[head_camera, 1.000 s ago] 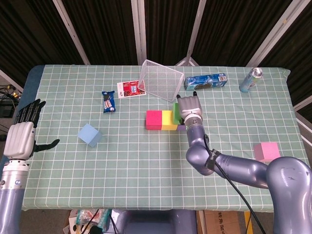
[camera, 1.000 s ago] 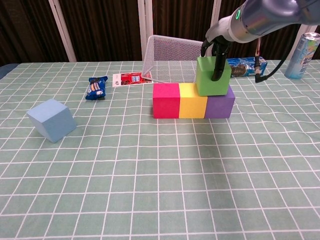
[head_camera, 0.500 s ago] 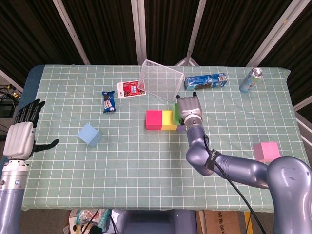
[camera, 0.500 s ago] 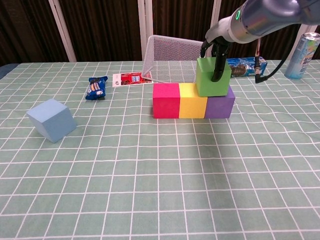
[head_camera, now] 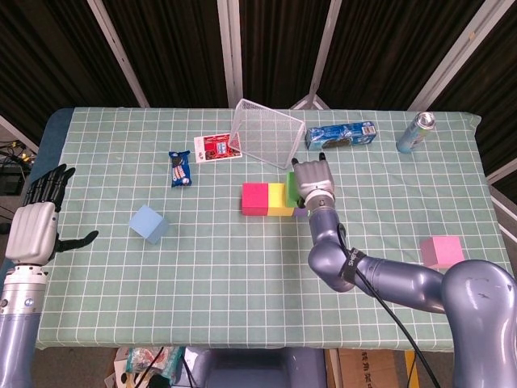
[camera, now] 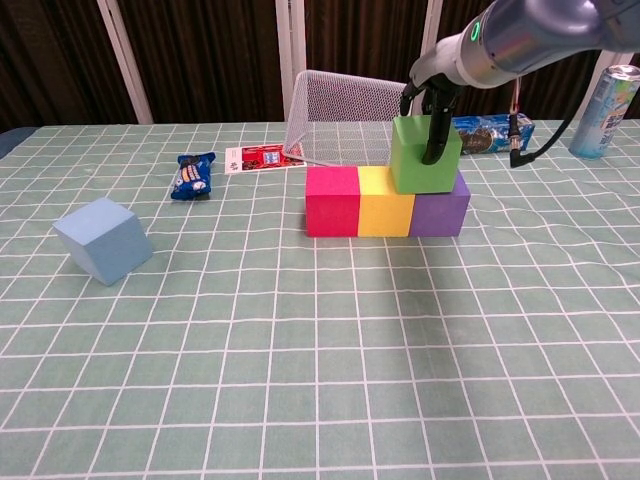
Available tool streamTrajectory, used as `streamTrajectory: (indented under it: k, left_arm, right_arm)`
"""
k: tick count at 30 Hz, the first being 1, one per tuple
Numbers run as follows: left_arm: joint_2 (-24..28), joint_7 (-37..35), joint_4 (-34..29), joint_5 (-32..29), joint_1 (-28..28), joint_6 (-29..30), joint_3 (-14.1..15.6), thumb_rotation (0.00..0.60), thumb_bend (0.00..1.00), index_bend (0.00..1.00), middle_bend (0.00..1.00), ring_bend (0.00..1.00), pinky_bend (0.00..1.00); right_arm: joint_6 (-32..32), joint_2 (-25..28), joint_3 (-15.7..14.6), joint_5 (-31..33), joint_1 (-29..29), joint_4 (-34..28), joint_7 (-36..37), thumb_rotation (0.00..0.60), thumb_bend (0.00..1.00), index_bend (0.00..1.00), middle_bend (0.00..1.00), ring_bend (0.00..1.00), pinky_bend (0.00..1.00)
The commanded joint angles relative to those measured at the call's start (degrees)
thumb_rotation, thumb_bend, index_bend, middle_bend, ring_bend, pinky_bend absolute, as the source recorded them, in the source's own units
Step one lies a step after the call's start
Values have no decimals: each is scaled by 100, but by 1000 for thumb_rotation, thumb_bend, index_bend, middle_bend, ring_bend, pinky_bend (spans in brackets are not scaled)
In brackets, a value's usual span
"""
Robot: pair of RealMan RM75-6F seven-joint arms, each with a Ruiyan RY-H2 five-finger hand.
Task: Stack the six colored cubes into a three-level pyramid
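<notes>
1. Near the middle of the desk (camera: 300,400) sits a base row of three touching cubes: the red cube (camera: 332,201), the yellow cube (camera: 385,201) and the purple cube (camera: 441,205).
2. The right robot hand (camera: 432,105) is grasping the green cube (camera: 424,155), which straddles the yellow–purple seam, so it looks to be the start of the second level.
3. The left robot hand (head_camera: 34,230) hovers off the left edge, released, fingers spread and holding nothing.
4. The blue cube (camera: 103,239) waits toward the left edge; the pink cube (head_camera: 441,251) lies near the front right corner.
5. I'd judge the task about half built, with two cubes left to stack.
</notes>
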Motion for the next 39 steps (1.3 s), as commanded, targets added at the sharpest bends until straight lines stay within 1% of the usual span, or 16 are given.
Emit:
streamTrajectory:
  k: [1, 8, 18, 22, 26, 30, 39]
  left_arm:
    - [1, -2, 0, 3, 0, 1, 0, 600, 102, 0, 0, 0, 0]
    - [11, -12, -12, 11, 4, 14, -9, 600, 102, 0, 0, 0, 0]
    - [25, -14, -27, 14, 10, 19, -10, 600, 102, 0, 0, 0, 0]
    - [30, -12, -32, 7, 9, 12, -9, 600, 102, 0, 0, 0, 0]
    - [36, -17, -36, 12, 10, 10, -8, 600, 102, 0, 0, 0, 0]
    - [36, -20, -38, 18, 11, 13, -7, 600, 102, 0, 0, 0, 0]
    - [34, -19, -38, 18, 10, 10, -5, 600, 102, 0, 0, 0, 0]
  right_arm:
    - [-4, -4, -2, 0, -4, -4, 4, 600, 290, 134, 411, 287, 0]
    - [7, -7, -2, -15, -16, -23, 24, 600, 290, 124, 371, 286, 0]
    - [80, -28, 17, -124, -35, -30, 102, 600, 290, 109, 357, 287, 0]
    - [77, -30, 6, -103, -42, -45, 89, 600, 290, 58, 331, 285, 0]
    - [58, -30, -9, -43, -52, -58, 64, 600, 290, 43, 305, 272, 0]
    - [49, -38, -10, -52, -60, -47, 71, 600, 290, 2, 281, 261, 0]
    - [58, -68, 6, -152, -97, -32, 166, 600, 290, 0, 265, 260, 0]
